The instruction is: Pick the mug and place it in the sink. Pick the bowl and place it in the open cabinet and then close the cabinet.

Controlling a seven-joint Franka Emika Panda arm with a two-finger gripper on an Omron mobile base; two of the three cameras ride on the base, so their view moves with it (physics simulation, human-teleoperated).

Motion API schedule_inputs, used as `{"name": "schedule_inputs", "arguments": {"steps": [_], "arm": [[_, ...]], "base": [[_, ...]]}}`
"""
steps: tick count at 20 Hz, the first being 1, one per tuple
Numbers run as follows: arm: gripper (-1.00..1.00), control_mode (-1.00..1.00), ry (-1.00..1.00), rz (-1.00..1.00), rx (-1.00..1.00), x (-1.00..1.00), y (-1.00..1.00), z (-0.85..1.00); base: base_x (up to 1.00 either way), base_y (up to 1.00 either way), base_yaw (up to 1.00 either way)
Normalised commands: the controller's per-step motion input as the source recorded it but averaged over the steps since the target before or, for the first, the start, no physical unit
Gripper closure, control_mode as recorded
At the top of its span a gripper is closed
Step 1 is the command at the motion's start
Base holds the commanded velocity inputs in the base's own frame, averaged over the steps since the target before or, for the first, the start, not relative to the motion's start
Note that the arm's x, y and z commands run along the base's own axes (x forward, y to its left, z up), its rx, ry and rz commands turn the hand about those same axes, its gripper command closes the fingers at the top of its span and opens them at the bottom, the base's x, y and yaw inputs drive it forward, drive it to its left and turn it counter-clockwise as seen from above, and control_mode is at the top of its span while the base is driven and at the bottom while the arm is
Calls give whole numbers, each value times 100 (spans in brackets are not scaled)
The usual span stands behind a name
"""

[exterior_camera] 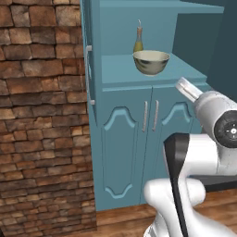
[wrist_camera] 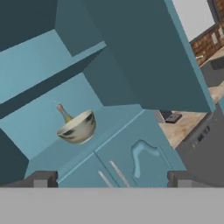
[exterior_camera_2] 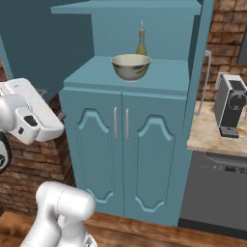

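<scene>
Nearest, the gripper shows in the hand view as two dark finger tips at the bottom, well apart and released, with nothing between them. In the base views the white arm fills the lower corners and the hand itself is in view at the side, but the fingers cannot be made out there.

Beyond the arm stands the cabinet, teal-blue. Its lower part has two closed arched-panel doors with two slim silver handles side by side at the middle. Its upper part is open: one upper door swings out to the left in the left base view, seen edge-on with one handle, and the other swings out to the right in the right base view.

On the open shelf sits one bowl, upright, grey-green outside and cream inside, near the shelf's front edge. Just behind it stands one slim yellow-green bottle, its lower half hidden by the bowl. In the hand view the bowl and bottle appear tilted with the camera.

To the right, one grey coffee machine stands on a beige stone counter, partly cut off by the frame; a dark appliance front lies below. A brick wall is on the left. No writing or labels can be read anywhere.
</scene>
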Motion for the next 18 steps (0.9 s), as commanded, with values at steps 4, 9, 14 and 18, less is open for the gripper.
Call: {"name": "schedule_inputs", "arguments": {"steps": [4, 9, 14, 18], "arm": [[-100, -100, 0, 0, -1, -92, 23, -8], [-100, -100, 0, 1, 0, -77, 31, -21], [-100, -100, 8, 2, -4, -50, 81, -24], [-100, -100, 5, 1, -7, -5, 100, -13]], "base": [[0, 0, 0], [0, 0, 0], [0, 0, 0], [0, 0, 0]]}}
